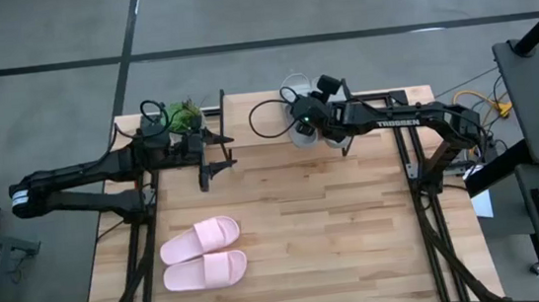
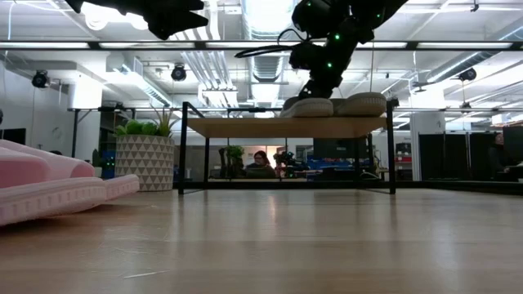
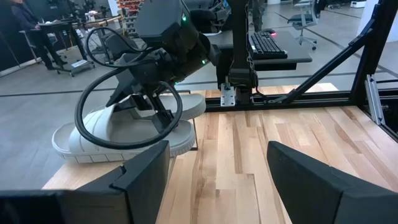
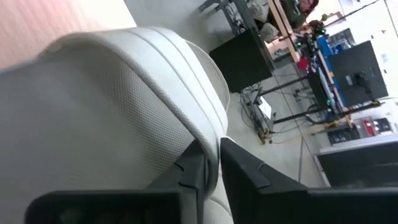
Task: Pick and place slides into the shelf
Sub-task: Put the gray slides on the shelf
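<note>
Two grey-beige slides (image 1: 295, 109) (image 2: 310, 106) lie soles down, side by side, on the plank top of the shelf (image 2: 245, 127) at the table's far edge. My right gripper (image 4: 214, 165) (image 1: 299, 120) is over the left one, shut on its strap. The pale pink pair (image 1: 205, 256) (image 2: 49, 192) lies soles down on the tabletop near its left front. My left gripper (image 3: 217, 180) (image 1: 216, 158) hovers open above the table, left of the shelf, touching nothing. My right gripper pinches the edge of the strap (image 4: 211, 140) of the left grey-beige slide (image 3: 118, 134) between its two fingers. The fingers (image 3: 155, 109) come slanting down from above. The slide's sole rests on the shelf top.
A potted plant in a patterned planter (image 1: 184, 115) (image 2: 147, 159) stands at the far left corner beside the shelf. Black frame rails (image 1: 141, 262) run along both table sides. Bare wood (image 1: 336, 224) lies between the pink pair and the right rail. A person (image 2: 260, 163) sits beyond the table.
</note>
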Robot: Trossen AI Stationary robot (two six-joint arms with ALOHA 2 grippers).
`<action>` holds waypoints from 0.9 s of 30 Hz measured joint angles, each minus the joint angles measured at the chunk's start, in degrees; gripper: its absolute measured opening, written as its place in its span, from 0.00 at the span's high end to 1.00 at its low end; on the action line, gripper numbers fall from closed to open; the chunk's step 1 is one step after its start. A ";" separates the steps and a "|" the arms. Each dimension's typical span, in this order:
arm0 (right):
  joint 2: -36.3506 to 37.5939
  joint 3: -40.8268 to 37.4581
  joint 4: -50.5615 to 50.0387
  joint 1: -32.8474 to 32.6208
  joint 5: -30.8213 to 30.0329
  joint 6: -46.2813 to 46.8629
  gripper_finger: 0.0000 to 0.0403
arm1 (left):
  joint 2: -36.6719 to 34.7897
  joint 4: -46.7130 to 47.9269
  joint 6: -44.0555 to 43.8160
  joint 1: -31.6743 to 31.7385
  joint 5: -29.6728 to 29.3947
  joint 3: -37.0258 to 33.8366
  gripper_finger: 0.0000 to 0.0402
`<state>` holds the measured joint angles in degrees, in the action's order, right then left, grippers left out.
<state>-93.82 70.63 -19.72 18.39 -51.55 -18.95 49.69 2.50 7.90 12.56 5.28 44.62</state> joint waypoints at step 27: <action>4.66 0.07 -2.37 -3.38 0.00 1.40 0.61 | 0.02 0.07 -0.02 0.02 0.00 -0.02 0.37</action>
<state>-89.17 70.70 -22.09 15.01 -51.55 -17.55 49.71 2.57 7.88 12.58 5.28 44.60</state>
